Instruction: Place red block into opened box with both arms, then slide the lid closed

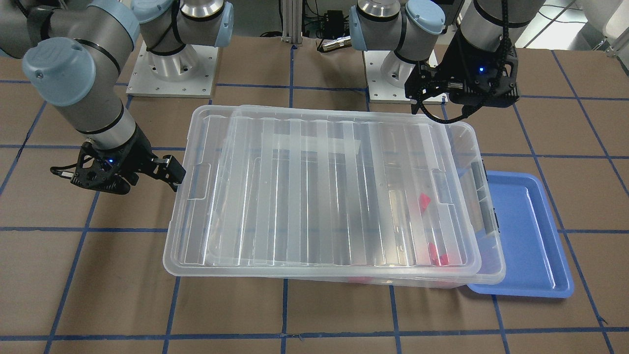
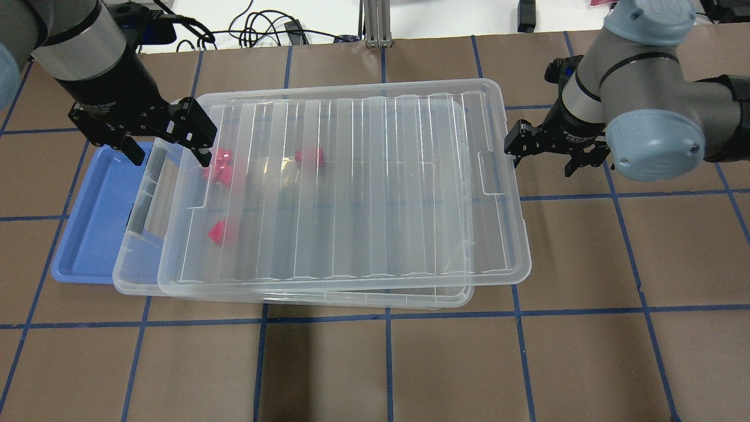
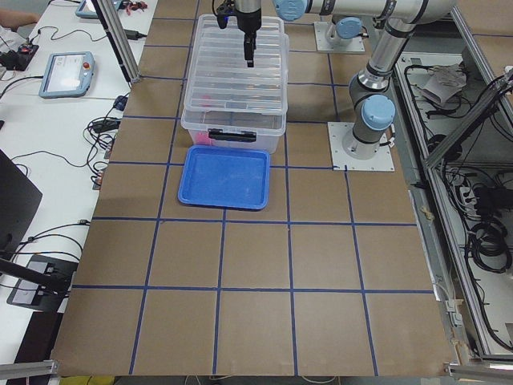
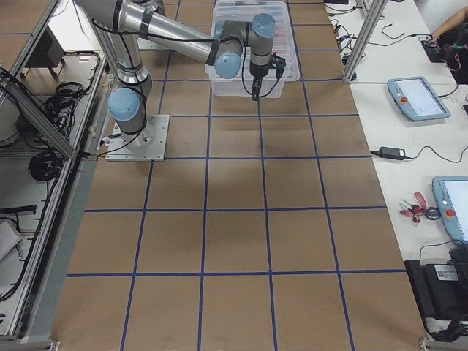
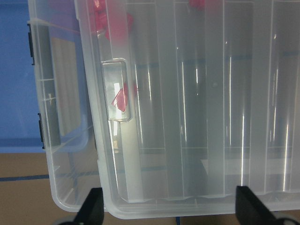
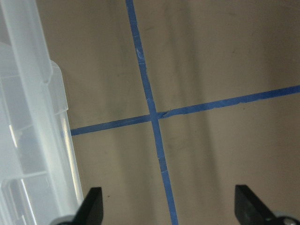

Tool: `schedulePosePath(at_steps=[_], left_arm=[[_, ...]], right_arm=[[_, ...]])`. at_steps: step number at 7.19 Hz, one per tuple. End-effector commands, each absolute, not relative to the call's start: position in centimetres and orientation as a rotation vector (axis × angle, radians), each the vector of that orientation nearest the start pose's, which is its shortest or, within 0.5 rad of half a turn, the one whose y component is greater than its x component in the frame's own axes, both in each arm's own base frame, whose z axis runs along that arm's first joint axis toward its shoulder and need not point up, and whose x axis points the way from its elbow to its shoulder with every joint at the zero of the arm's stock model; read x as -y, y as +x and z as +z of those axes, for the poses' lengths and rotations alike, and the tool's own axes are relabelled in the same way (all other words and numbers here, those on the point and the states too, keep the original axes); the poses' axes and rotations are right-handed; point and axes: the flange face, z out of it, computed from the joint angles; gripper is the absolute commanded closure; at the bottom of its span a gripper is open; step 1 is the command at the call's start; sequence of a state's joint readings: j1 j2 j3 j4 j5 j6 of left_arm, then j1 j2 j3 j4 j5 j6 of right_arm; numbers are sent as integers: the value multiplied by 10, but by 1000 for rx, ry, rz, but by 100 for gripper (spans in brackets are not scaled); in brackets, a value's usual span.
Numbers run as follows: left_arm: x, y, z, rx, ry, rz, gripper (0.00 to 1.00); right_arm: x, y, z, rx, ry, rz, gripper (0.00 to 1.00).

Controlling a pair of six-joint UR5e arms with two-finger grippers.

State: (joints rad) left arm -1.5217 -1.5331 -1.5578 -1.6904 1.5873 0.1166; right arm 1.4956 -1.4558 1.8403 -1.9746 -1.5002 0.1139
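The clear box (image 2: pixel 136 237) lies across the table with the ribbed clear lid (image 2: pixel 363 187) resting on it, skewed and shifted toward my right, so a strip at the box's left end is uncovered. Red blocks (image 2: pixel 220 166) show through the lid near that end, another (image 2: pixel 309 156) further in. I cannot tell which is the task's red block. My left gripper (image 2: pixel 169 153) hangs open over the lid's left far corner, holding nothing. The open right gripper (image 2: pixel 542 157) is empty, just off the lid's right edge, above bare table (image 6: pixel 197 70).
A shallow blue tray (image 2: pixel 88 223) lies beside the box's left end. Blue tape lines grid the brown table. The arm bases (image 1: pixel 172 73) stand behind the box. Tablets and cables lie on side benches in the side views.
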Motion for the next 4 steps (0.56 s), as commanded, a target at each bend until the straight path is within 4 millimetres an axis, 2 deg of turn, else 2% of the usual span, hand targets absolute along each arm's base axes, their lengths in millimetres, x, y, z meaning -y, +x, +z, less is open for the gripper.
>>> schedulePosePath(at_steps=[1, 3, 4], left_arm=[[474, -108, 500, -3121, 107, 113, 0], [475, -108, 500, -3124, 107, 110, 0], [474, -108, 500, -3124, 107, 112, 0]], right_arm=[[523, 111, 343, -3056, 285, -41, 0], [526, 110, 350, -3067, 279, -63, 0], [532, 108, 364, -3072, 276, -96, 0]])
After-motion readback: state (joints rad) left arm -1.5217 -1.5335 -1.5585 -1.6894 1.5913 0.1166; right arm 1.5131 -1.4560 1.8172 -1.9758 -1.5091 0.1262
